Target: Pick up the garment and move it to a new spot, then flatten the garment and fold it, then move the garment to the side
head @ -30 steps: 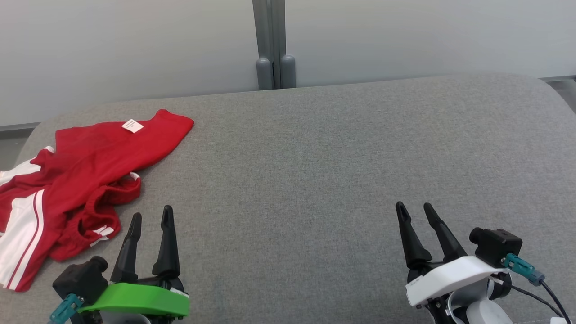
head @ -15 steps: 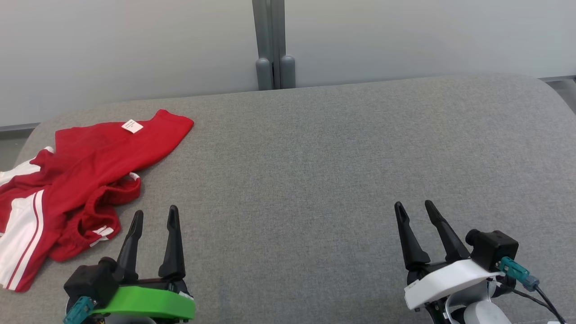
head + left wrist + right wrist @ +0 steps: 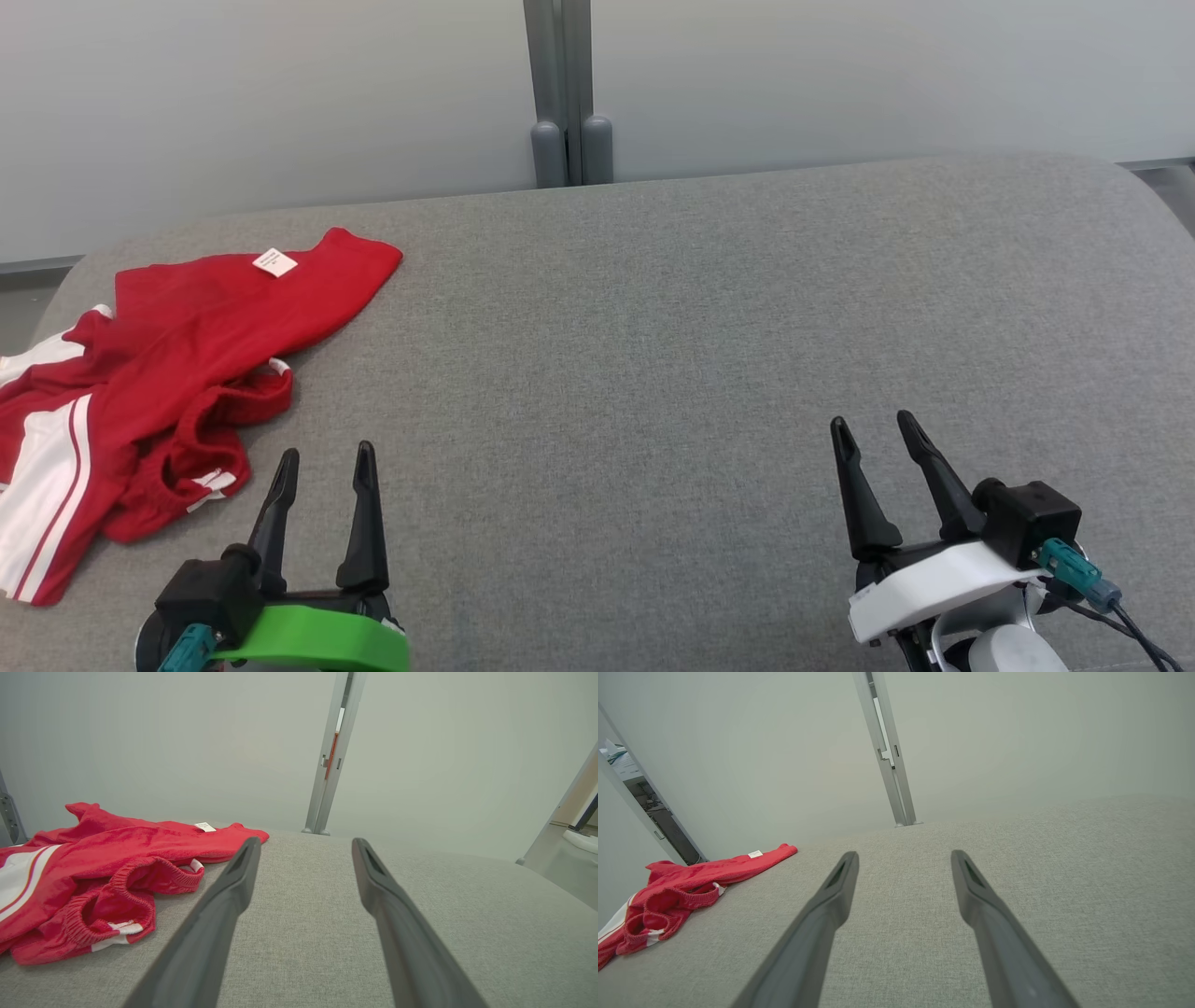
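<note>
At the near edge of the grey table (image 3: pixel 653 355), the left tool (image 3: pixel 327 451) is sitting at about 7 o'clock in the head view. Its two dark fingers are standing apart and are holding nothing. The right tool (image 3: pixel 872 418) is sitting at about 5 o'clock, and its fingers are likewise spread and empty. Both are pointing toward 12 o'clock.

The garment (image 3: pixel 159 373), red with white stripes, is lying crumpled on the table's left side, just beside the left tool and not touching it. From that tool it is lying at roughly 10 to 11 o'clock. From the right tool it is lying out at about 9 to 10 o'clock, well apart, with bare table between them. The left arm is therefore looking like the nearer one for the pick-up, though that is a judgement.

The garment's long axis is running from the striped end at about 7 o'clock up to a plain red end at about 1 o'clock. A gathered elastic edge (image 3: pixel 233 411) is bulging up nearest the left tool, and in the left wrist view it is showing off to 9 o'clock of the fingers, so the reach is likely needing a swing to the left. A white label (image 3: pixel 274 262) is lying on the far end. Beyond the table, a grey post (image 3: pixel 568 93) is standing against the pale wall at 12 o'clock.
</note>
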Tool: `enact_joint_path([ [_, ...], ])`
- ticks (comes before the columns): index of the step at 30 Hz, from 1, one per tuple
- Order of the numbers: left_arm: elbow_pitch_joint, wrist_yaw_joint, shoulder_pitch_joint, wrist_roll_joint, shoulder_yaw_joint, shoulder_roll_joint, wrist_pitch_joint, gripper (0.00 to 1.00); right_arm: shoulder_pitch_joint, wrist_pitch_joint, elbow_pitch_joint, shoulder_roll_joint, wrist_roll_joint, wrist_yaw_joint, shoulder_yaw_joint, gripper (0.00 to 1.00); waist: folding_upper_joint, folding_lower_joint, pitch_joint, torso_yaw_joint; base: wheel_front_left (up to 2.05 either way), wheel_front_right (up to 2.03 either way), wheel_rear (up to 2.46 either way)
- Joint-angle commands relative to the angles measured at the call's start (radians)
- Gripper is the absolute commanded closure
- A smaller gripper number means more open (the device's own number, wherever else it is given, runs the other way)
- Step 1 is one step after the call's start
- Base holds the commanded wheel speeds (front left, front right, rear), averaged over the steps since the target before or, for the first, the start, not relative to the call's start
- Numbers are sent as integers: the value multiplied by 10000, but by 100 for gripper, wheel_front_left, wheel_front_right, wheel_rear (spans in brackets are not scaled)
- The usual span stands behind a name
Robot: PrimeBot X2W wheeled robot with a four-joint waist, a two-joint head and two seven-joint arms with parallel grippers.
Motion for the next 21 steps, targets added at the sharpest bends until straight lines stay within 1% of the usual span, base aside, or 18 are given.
enact_joint_path([
  [1,-3,-53,71,209,6,76,-87,0,65,-105,-29,-46,-255,29,-33,0,-1,0,-6,-3,0,0,0],
  [21,409,-36,297,1235,-78,88,-453,0,192,-462,112,-58,-1624,30,227,0,-1,0,-152,-34,0,0,0],
])
